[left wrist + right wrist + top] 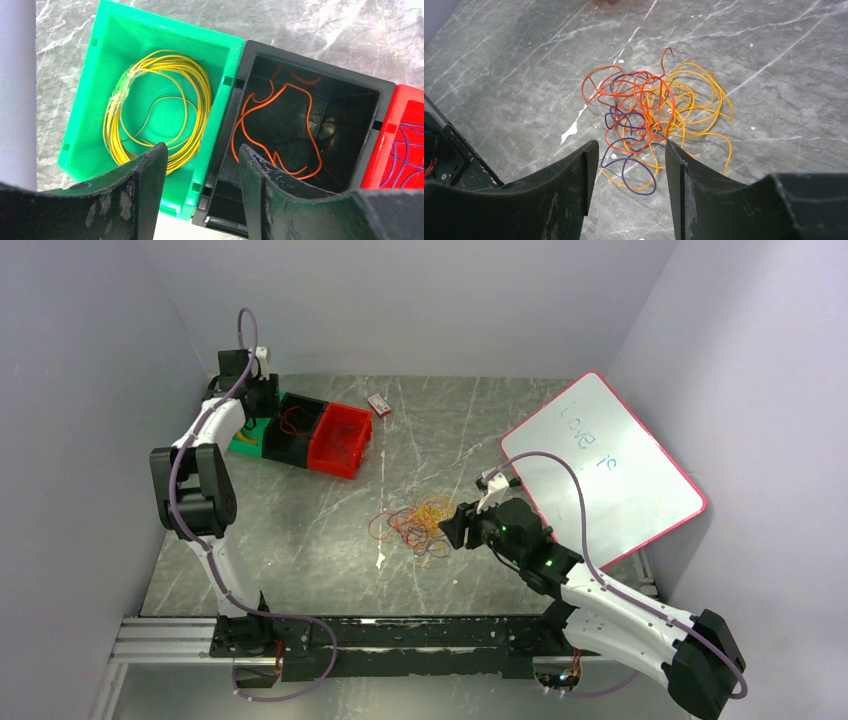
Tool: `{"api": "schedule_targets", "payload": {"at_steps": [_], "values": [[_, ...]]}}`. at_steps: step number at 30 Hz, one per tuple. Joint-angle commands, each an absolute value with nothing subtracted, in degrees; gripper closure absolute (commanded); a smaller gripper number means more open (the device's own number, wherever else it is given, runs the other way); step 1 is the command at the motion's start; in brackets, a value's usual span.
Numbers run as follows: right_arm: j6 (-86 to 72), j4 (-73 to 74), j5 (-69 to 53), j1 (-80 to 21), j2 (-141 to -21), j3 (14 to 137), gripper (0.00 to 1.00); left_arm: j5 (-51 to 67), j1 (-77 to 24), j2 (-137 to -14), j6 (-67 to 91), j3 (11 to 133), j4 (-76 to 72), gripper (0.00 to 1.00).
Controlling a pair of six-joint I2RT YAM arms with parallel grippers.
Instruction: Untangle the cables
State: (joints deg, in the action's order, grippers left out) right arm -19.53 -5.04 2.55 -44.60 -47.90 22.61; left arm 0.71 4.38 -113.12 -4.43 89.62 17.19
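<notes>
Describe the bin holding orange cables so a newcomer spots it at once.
At the far left of the grey marbled table stand three plastic bins in a row. It is the middle black bin, between the green bin with a yellow wire coil and the red bin; only it holds orange cables.

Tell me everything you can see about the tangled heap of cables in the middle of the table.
The tangled heap of cables is a loose knot of thin, flexible wires in orange-red, yellow and purple, looking plastic-coated. Orange strands bunch at the centre, yellow loops spread to one side, and purple loops trail toward the right gripper, which hangs over that edge with jaws open, gripping no strand. It lies flat on the grey marbled table.
</notes>
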Motion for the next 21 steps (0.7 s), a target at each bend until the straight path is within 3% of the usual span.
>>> {"api": "schedule_targets", "payload": {"at_steps": [1,2,5,21], "values": [[-19.9,-4.5,2.3,-44.6,-47.1,23.4,0.45,3.5,5.8,-113.6,-2.0,91.0,18.6,0.39],[-19.9,-4.4,2.3,-44.6,-47.0,23.5,0.45,4.1,5.9,-114.1,-2.0,91.5,19.2,0.25],[-19.9,-4.0,2.4,-44.6,-46.8,23.6,0.45,7.0,5.9,-115.7,-1.9,92.7,20.9,0.11],[-19.7,-2.8,2.4,-44.6,-45.4,23.7,0.44,19.7,5.7,-111.7,4.0,83.8,19.8,0.08]]}}
